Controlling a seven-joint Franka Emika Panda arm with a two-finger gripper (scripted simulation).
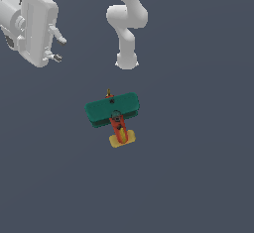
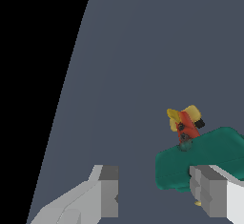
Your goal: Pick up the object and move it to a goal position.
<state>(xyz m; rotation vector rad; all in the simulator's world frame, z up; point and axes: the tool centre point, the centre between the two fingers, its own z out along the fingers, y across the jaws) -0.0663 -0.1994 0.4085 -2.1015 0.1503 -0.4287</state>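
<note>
The object is a small toy biplane [image 1: 113, 110] with teal-green wings, a red-orange fuselage and a yellow tail, resting on the grey floor in the middle of the exterior view. My gripper [image 1: 58, 49] hangs at the exterior view's upper left, well apart from the plane, open with nothing between its fingers. In the wrist view the biplane [image 2: 200, 163] lies beyond my gripper [image 2: 159, 197], partly behind one fingertip [image 2: 209, 194]; its yellow tail points away.
The arm's white base and lower links [image 1: 127, 24] stand behind the plane at the top of the exterior view. A plain grey floor [image 1: 198, 177] surrounds everything. In the wrist view a black area lies past the floor's edge [image 2: 66, 89].
</note>
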